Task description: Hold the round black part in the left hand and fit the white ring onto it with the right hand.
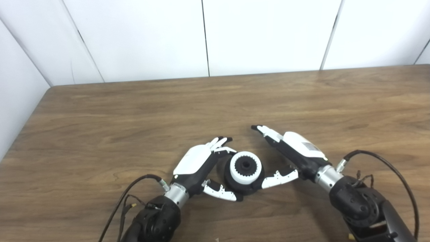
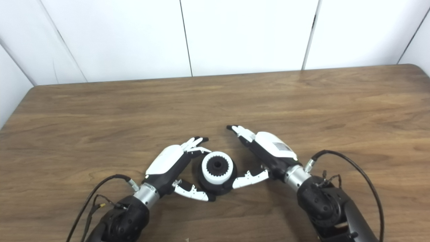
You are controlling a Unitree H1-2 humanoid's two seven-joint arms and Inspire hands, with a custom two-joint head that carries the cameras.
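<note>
Both hands' fingers spread wide beside ringed black part (image 1: 244, 174); wood table (image 1: 134, 111); white walls (image 1: 268, 33).

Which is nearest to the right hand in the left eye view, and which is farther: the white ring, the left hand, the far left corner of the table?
From the right hand:
1. White ring, just to its left, sitting on the round black part, close to the thumb.
2. Left hand, on the other side of the ring.
3. Far left corner of the table, up by the wall, clearly the farthest.
</note>
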